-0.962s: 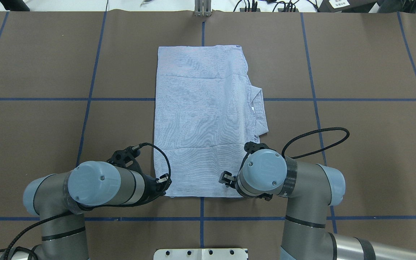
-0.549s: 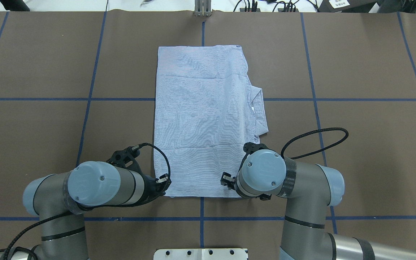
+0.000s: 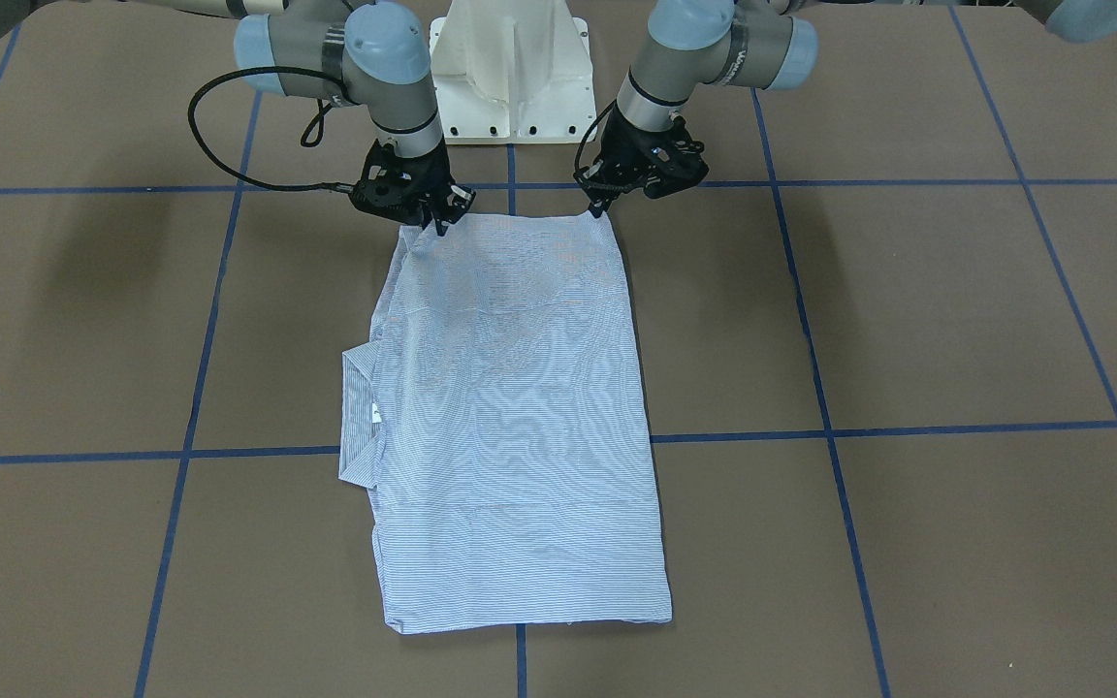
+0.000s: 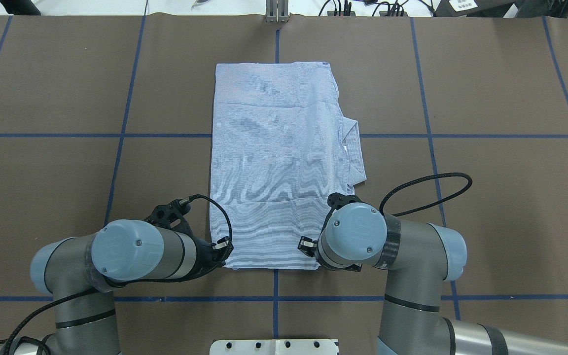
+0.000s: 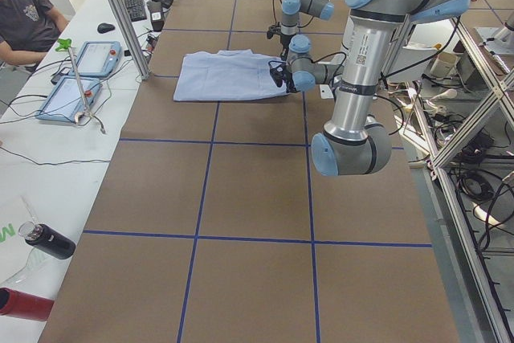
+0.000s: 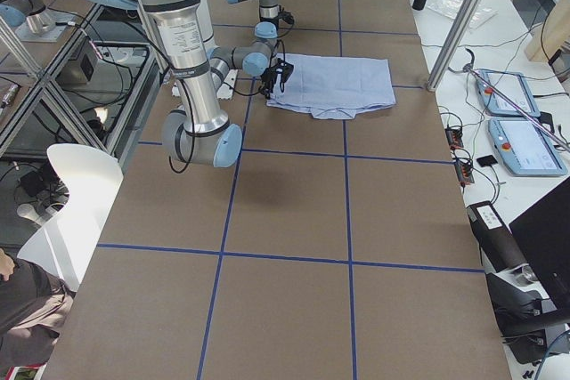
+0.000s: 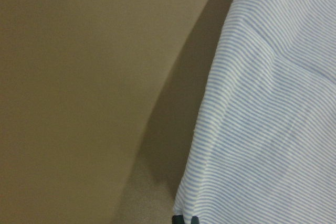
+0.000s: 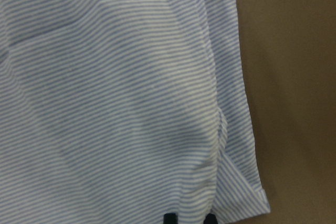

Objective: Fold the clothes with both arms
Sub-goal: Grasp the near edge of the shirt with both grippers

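Note:
The clothes are one light blue striped shirt, lying flat on the brown table as a folded rectangle. Its collar sticks out on the right side. My left gripper is shut on the near left corner; in the left wrist view its tips pinch the cloth edge. At the near right corner my right gripper is closing on the shirt, which puckers up slightly there. In the right wrist view cloth fills the gap between the tips.
Blue tape lines divide the brown table cover. The white pedestal base stands just behind the grippers. A metal post is at the far edge. A seated person, tablets and bottles are beside the table.
My right gripper has closed most of the way at the shirt's near right corner. The left arm has stayed nearly still.

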Tool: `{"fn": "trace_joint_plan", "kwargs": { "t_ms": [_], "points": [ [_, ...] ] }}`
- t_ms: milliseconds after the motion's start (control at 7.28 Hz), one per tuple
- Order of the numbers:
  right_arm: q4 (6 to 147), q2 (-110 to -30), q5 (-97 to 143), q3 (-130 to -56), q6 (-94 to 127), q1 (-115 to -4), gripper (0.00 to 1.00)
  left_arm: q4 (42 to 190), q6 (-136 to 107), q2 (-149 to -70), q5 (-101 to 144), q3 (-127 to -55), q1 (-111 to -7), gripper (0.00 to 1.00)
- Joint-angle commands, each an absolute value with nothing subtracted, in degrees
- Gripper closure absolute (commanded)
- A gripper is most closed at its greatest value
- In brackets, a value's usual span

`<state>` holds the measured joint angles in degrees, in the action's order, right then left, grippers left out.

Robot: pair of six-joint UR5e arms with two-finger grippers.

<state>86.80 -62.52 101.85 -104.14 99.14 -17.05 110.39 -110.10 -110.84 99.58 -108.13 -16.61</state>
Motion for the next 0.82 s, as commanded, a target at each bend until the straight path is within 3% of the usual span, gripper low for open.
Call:
{"fn": "trace_joint_plan", "kwargs": {
  "t_ms": [0,275,687],
  "points": [
    [86.8,-62.5,101.7,-104.1,99.1,-17.1,1.0,110.4,-110.1,-110.8,99.6,-108.1,-16.6,1.0],
    [86.8,-62.6,101.6,-104.6,99.8,-17.1,1.0,110.4,-110.1,-110.9,99.6,-108.4,-16.7,1.0],
    [86.3,-64.5,105.4,-109.4,98.0,-17.6,1.0,102.9,-110.0,-111.0,99.9,-115.4,-16.3,1.0]
  ]
}}
